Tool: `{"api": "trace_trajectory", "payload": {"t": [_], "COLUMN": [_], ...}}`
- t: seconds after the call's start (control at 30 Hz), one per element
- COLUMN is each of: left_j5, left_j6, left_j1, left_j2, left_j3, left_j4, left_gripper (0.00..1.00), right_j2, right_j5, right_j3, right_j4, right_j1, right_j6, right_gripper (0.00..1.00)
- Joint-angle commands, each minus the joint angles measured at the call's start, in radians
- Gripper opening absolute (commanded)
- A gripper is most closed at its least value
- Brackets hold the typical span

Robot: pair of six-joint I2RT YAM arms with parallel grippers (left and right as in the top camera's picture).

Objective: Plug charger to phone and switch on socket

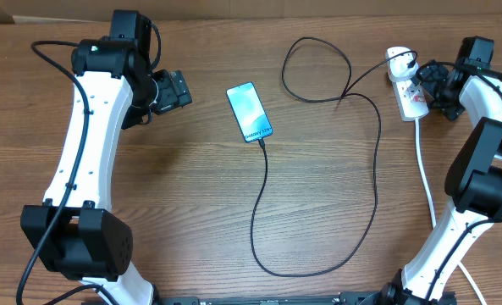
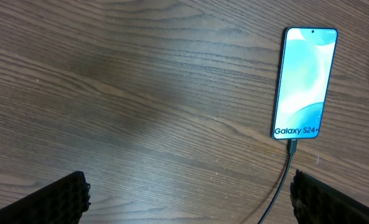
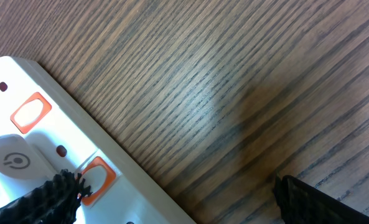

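While the left fingers [image 2: 69, 198] hang spread wide and empty over bare wood at the left of the brown wood-grain surface [image 1: 191, 212], nothing on that side looks left to do. Just to their right the slim black-edged phone with a pale blue-white screen [image 2: 305, 81] lies flat, face up, near the middle. The small black connector tip [image 2: 292, 148] of the long thin black charger cable [image 1: 377, 161] sits at its lower edge, and as far as these views show it is seated in the port. From there the cable runs down, sweeps round in a big loop and climbs to the round white plug adapter [image 1: 396, 58], which sits at the far end of the small white oblong power strip [image 1: 411, 100] at the right of the surface.

So the plugging step reads as done, and the step in hand is the switch. The right fingers [image 3: 47, 199] are spread too, gripping nothing, low over the strip. One ridged tip is right at the nearer orange-red rocker switch [image 3: 100, 173], though whether it touches I cannot tell. A second such switch [image 3: 30, 113] lies further along. Whether either rocker is already on cannot be told either.

The next move calls for a short, firm press straight down with that one fingertip on the rocker serving the adapter's outlet – without shoving the light strip sideways
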Motion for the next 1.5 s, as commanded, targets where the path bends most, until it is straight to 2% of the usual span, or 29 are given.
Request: {"api": "trace_trajectory", "payload": {"t": [0.0, 1.47], "left_j5": [-0.014, -0.014], "left_j6": [0.007, 0.007], "left_j1": [-0.001, -0.001], "left_j2": [-0.005, -0.005], "left_j3": [0.008, 0.008], "left_j4": [0.002, 0.002], "left_gripper": [1.0, 1.0], "right_j2": [0.001, 0.046], "right_j5": [0.002, -0.006], "right_j3": [-0.003, 0.009], "right_j4": [0.001, -0.023], "right_j1": [0.005, 0.001], "right_j6": [0.001, -0.003], "right_gripper": [1.0, 1.0]}}
